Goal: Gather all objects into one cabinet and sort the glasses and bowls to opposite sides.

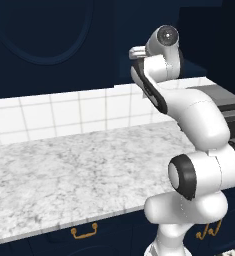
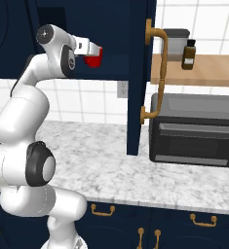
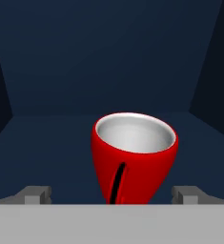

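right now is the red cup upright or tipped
Upright: the red cup stands on the cabinet shelf with its grey-lined mouth facing up, between the spread fingers.

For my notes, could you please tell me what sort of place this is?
A simulated kitchen, it seems: a marble-look counter backed by white wall tiles, a dark toaster oven on it, and navy cabinets with brass drawer handles below.
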You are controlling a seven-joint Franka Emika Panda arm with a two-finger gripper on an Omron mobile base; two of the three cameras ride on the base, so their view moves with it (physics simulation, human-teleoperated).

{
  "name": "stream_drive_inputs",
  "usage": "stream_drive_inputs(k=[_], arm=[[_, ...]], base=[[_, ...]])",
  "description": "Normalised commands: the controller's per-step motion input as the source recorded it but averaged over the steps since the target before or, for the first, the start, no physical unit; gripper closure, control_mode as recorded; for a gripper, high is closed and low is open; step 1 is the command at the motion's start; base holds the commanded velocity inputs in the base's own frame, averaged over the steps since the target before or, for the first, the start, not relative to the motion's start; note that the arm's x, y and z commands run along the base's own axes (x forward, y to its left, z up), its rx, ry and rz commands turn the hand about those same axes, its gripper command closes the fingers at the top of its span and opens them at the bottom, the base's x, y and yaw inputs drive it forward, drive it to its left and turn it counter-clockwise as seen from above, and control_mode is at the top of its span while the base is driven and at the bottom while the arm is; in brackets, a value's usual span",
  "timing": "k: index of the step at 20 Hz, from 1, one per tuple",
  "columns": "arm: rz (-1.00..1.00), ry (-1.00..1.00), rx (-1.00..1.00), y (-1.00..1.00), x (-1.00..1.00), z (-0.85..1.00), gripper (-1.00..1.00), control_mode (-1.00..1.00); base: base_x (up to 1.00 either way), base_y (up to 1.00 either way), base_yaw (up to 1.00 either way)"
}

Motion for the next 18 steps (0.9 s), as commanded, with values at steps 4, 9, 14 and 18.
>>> stream_drive_inputs(k=[4,9,14,18], arm=[[0.0,0.0,0.0,-0.01,0.0,-0.08,-1.0,-1.0],[0.0,0.0,0.0,0.0,0.04,0.0,-1.0,-1.0],[0.0,0.0,0.0,0.0,0.15,-0.01,1.0,-1.0],[0.0,0.0,0.0,0.0,0.11,0.0,1.0,-1.0]], base=[[0.0,0.0,0.0],[0.0,0.0,0.0],[0.0,0.0,0.0],[0.0,0.0,0.0]])
